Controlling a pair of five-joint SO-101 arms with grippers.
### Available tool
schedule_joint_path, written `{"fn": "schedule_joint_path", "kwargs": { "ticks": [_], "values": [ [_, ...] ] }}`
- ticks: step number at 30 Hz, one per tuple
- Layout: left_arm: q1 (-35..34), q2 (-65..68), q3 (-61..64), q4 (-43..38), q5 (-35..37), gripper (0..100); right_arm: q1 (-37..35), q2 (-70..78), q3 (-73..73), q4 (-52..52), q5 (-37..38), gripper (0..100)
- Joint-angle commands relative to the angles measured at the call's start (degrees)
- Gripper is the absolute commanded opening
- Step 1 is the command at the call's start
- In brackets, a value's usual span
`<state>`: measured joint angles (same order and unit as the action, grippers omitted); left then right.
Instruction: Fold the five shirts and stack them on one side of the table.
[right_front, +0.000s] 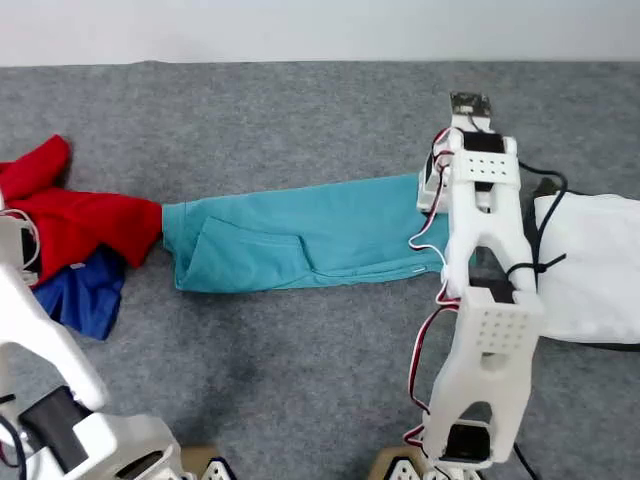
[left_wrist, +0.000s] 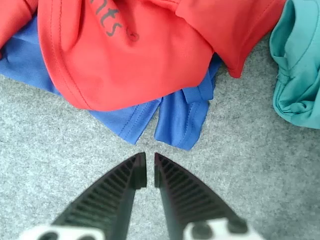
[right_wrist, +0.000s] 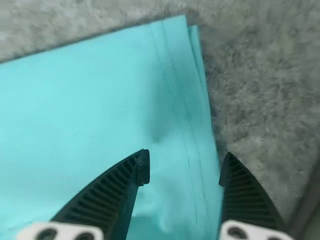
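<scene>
The teal shirt (right_front: 300, 240) lies stretched in a long, partly folded strip across the middle of the grey table cover (right_front: 300, 390), and the rest is placed from it. At one end of the teal shirt the red shirt (right_front: 75, 215) lies crumpled, its edge touching the teal cloth. The blue shirt (right_front: 85, 290) lies under the red one and sticks out on the side toward the arms' bases. Past the teal shirt's other end the white shirt (right_front: 595, 265) lies flat; the right arm (right_front: 485, 300) hides whether the two meet.

The right gripper (right_wrist: 185, 172) hangs over the teal shirt's hemmed end with its jaws spread wide. One finger is above the cloth and the other above the bare cover just past the hem. It grips nothing (whether the tips touch the cloth I cannot tell).

The left gripper (left_wrist: 150, 172) is over bare cover near the blue shirt, off to the side of the teal shirt's bunched end. Its jaws are drawn together to a thin slit, with nothing between them.
</scene>
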<state>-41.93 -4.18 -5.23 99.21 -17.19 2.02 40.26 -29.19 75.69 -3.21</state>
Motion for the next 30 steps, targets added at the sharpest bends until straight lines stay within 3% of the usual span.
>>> {"fn": "schedule_joint_path", "kwargs": {
  "ticks": [1, 7, 13, 24, 30],
  "values": [
    [-0.44, -2.73, -0.22, 1.32, 0.18, 4, 1.1, 0.84, -0.62, -1.54, -0.44, 23.7],
    [-0.44, -2.73, -0.22, 1.32, 0.18, 4, 0.48, 4.09, -0.62, -1.1, -0.44, 21.7],
    [-0.44, -2.73, -0.22, 1.32, 0.18, 4, 0.4, 4.97, -0.62, -0.31, 1.14, 0.8],
    [-0.09, -2.73, -0.22, 1.32, 0.18, 4, 2.77, -0.84, -2.64, 7.96, 10.2, 1.0],
    [-0.09, -2.73, -0.22, 1.32, 0.18, 4, 8.84, -5.76, -2.64, 9.63, 17.41, 1.0]
  ]
}}
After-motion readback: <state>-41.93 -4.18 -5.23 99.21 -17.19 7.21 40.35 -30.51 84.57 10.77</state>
